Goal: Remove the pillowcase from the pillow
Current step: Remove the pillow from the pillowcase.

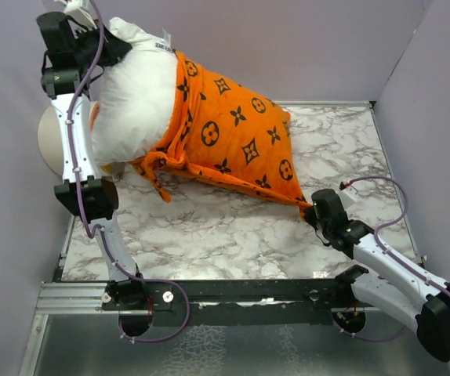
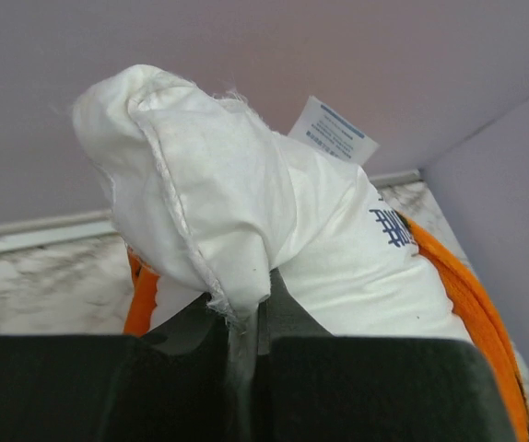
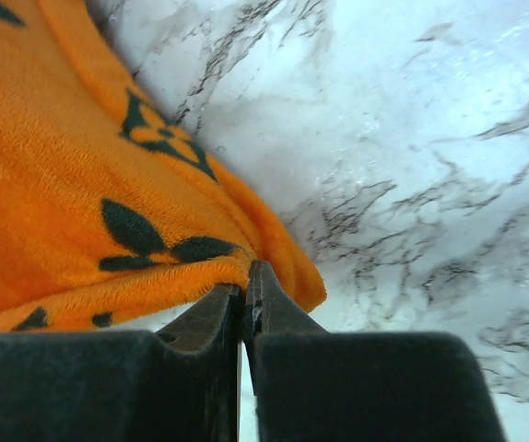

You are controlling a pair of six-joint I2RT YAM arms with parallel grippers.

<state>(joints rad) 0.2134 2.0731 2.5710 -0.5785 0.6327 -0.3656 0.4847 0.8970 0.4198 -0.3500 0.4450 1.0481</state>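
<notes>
The left end effector (image 2: 246,318) pinches a pillow (image 2: 237,203) corner (lifted high); the right end effector (image 3: 244,296) pinches the pillowcase (image 3: 71,175) corner.

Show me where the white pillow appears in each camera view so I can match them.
Top view: pillow, upper left, bare end poking out of the pillowcase.
Left wrist: pillow fills the centre, its corner pinched in the left fingers.
Right wrist: not in it.
Shared landmark: the orange pillowcase, visible in all three.
</notes>
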